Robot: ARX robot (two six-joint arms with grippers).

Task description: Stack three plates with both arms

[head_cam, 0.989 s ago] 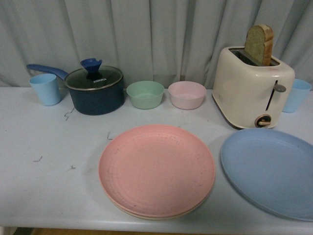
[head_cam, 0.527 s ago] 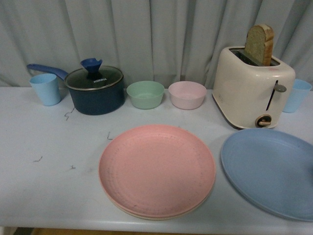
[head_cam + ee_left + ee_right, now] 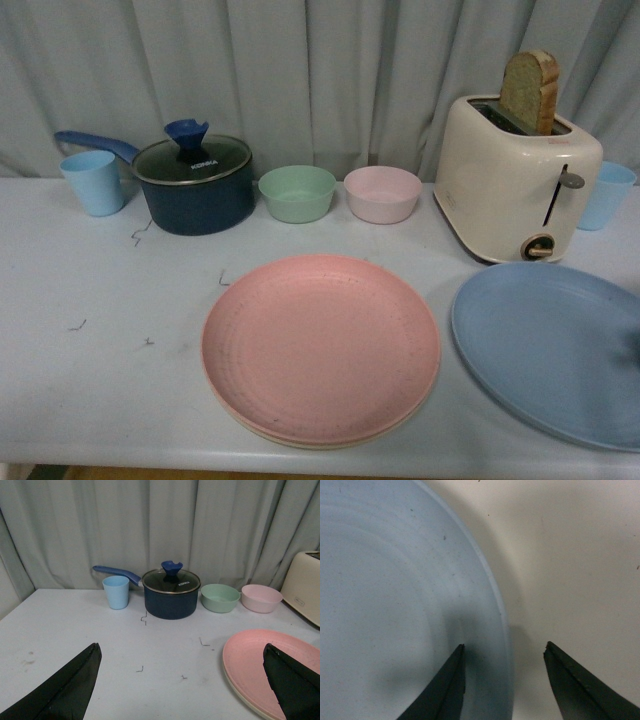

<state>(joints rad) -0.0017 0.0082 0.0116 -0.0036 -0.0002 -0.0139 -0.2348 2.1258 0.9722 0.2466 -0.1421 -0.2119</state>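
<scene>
The pink plate [image 3: 320,345] lies on the cream-beige plate [image 3: 300,440], whose rim shows under it, at the table's front middle. The light blue plate [image 3: 550,350] lies alone to the right. In the left wrist view my left gripper [image 3: 182,672] is open over bare table, with the pink plate [image 3: 250,665] and the cream-beige rim [image 3: 240,697] beside one finger. In the right wrist view my right gripper [image 3: 504,647] is open, its jaws astride the light blue plate's [image 3: 395,605] rim. Neither gripper shows clearly in the front view.
At the back stand a light blue cup [image 3: 93,182], a dark blue lidded pot [image 3: 195,183], a green bowl [image 3: 297,193], a pink bowl [image 3: 382,194], a cream toaster [image 3: 515,180] with bread [image 3: 530,90], and another blue cup [image 3: 606,195]. The table's front edge [image 3: 150,465] is near.
The light blue plate has not moved, and a dark shape has come in at the right edge. The stacked plates have not moved.
</scene>
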